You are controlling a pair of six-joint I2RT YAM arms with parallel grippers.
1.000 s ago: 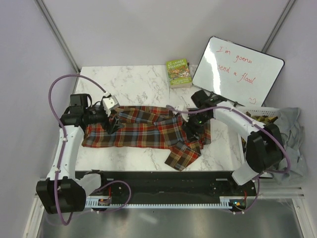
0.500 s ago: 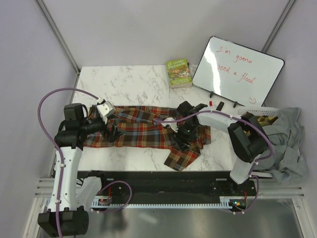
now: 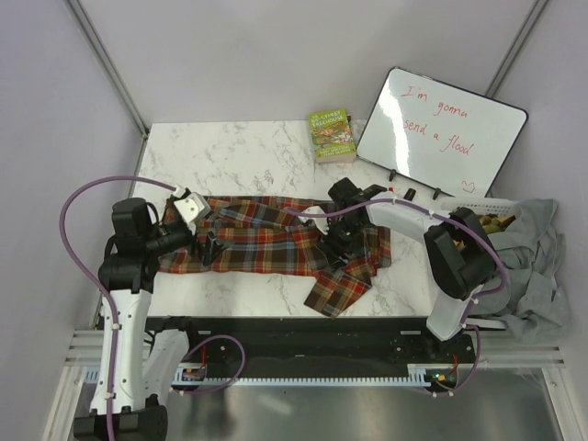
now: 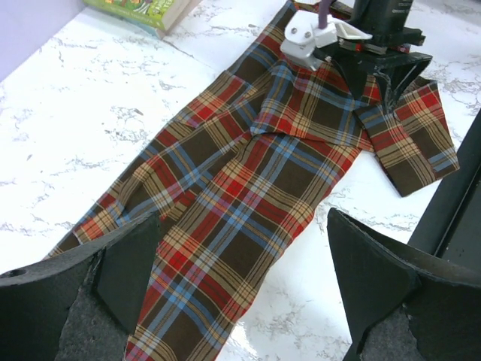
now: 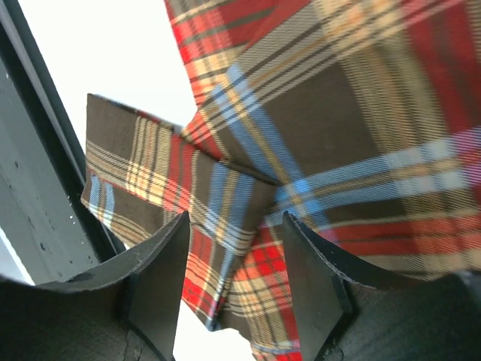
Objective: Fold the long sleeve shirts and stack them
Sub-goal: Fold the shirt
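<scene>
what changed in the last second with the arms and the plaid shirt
The left tool drew back slightly toward the near left and opened wider, holding nothing. The right tool slid left over the shirt, its jaws apart as before. The shirt, the book and the whiteboard stayed put.

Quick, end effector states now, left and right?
Left end effector: open, empty, above the red, brown and blue plaid flannel shirt.
Right end effector: open over a fold of that shirt, no grip visible.
</scene>
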